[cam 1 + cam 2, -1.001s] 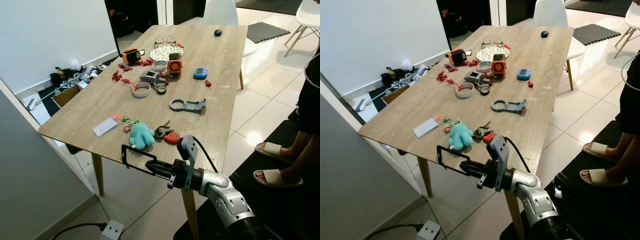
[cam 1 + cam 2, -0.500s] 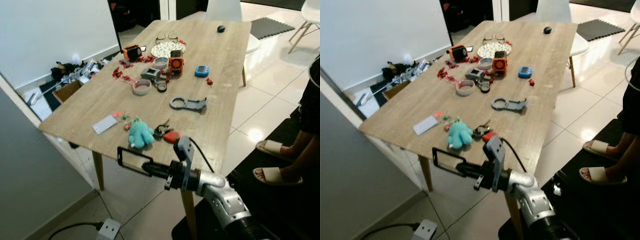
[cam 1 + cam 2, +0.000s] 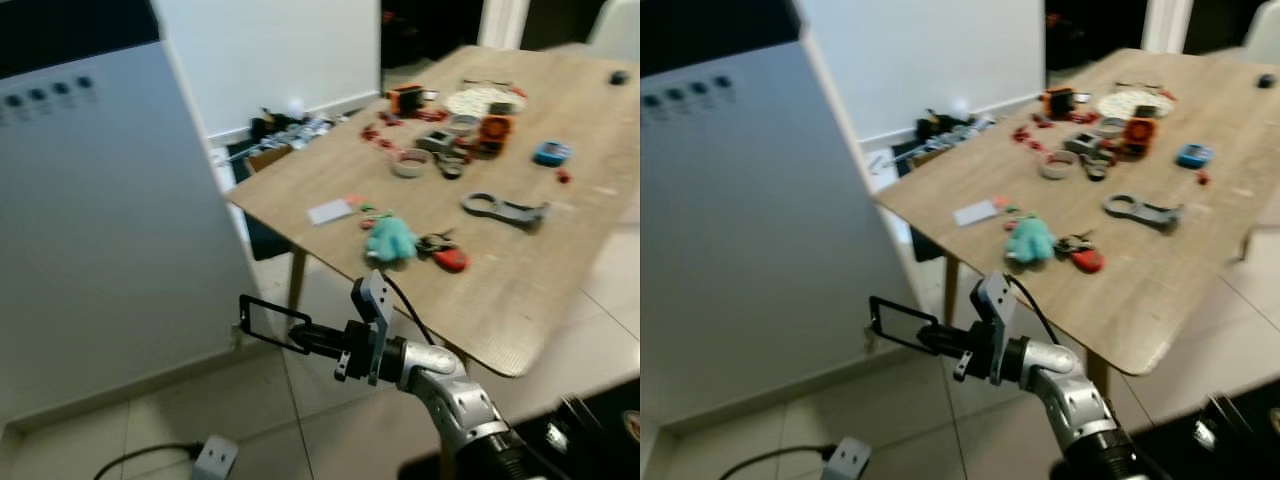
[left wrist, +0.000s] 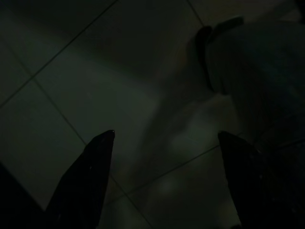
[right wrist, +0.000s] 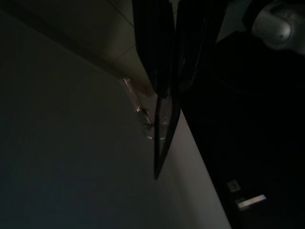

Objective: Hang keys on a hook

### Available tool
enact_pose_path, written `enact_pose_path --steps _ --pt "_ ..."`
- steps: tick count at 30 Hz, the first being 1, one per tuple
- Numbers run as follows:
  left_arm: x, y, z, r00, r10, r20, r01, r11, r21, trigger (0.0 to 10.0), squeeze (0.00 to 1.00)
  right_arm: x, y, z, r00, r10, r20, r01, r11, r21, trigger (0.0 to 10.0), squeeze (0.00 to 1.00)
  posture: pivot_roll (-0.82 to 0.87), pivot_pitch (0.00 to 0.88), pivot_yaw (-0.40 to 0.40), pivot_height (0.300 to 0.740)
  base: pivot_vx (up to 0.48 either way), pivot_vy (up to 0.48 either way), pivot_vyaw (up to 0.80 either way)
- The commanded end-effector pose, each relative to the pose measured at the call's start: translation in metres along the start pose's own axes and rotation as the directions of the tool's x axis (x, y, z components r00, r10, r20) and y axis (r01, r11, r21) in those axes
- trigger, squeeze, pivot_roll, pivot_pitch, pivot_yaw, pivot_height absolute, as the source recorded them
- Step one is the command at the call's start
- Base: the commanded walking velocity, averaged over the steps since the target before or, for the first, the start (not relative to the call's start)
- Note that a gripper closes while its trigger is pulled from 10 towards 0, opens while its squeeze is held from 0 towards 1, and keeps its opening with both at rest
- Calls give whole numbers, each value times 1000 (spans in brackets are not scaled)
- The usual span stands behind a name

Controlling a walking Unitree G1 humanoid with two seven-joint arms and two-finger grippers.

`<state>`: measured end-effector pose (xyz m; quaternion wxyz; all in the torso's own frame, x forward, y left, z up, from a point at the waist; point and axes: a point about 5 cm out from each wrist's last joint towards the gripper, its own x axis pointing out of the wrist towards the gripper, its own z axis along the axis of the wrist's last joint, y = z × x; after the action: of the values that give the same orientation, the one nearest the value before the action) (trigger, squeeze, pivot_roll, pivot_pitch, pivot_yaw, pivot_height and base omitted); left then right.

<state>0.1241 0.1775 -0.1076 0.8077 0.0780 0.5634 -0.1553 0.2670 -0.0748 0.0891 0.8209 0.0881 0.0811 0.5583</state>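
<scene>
The keys (image 3: 436,242) lie on the wooden table (image 3: 560,270) near its front edge, joined to a teal plush toy (image 3: 390,240) and a red fob (image 3: 452,261). My right gripper (image 3: 246,313) reaches forward just above table height, left of the table's corner and well short of the keys. Its long black fingers (image 5: 162,95) lie close together, shut on a black rectangular frame. In the dark left wrist view my left gripper (image 4: 164,136) hangs over floor tiles, with its fingertips (image 4: 101,140) wide apart, open.
A tall white panel with dark hooks (image 3: 45,95) stands close on the left. On the table are a white card (image 3: 329,211), a grey bracket (image 3: 503,209), tape rolls and small gadgets. Clutter lies on the floor by the wall (image 3: 285,128). My left arm's camera mount shows below.
The whole view has swung left: the table now sits to the right and the white panel takes up the left. My right gripper stays extended and shut, holding the black frame.
</scene>
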Motion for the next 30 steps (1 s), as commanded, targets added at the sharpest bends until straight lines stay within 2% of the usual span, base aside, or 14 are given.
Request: enact_pose_path --steps 1,11,17,21,25,27,29,30 --pt "0 2 3 1000 -4 5 4 1000 23 10000 0 0 1 -1 1000 10 -5 -10 1000 -4 10000 0 -133 27 121 740 0 0 763" --pt "0 3 5 1000 -1 7 0 998 68 10000 0 2 2 -2 1000 15 -1 -15 1000 -1 10000 0 -130 30 123 740 0 0 763" --pt "0 4 6 1000 7 10 -8 997 75 10000 0 0 0 -6 1000 -24 0 24 1000 13 10000 0 -130 35 128 740 0 0 0" --pt "0 4 7 1000 8 10 -9 997 79 10000 0 -7 -8 -15 995 -94 -26 95 995 26 10000 0 -130 35 128 740 0 0 0" --pt "0 4 7 1000 6 9 -6 996 88 10000 0 -18 -14 -32 984 -150 -95 155 987 39 10000 0 -128 47 138 740 0 0 0" --pt "0 4 6 1000 5 7 -6 996 90 10000 0 -30 -20 -51 960 -211 -186 222 974 40 10000 0 -128 49 139 740 0 0 0" --pt "0 3 6 1000 6 3 -6 996 91 10000 0 -45 -24 -75 914 -279 -295 303 952 37 10000 0 -129 49 139 740 0 0 0" --pt "0 3 6 1000 6 3 -6 996 91 10000 0 -45 -24 -75 914 -279 -295 303 952 37 10000 0 -129 49 139 740 0 0 0"
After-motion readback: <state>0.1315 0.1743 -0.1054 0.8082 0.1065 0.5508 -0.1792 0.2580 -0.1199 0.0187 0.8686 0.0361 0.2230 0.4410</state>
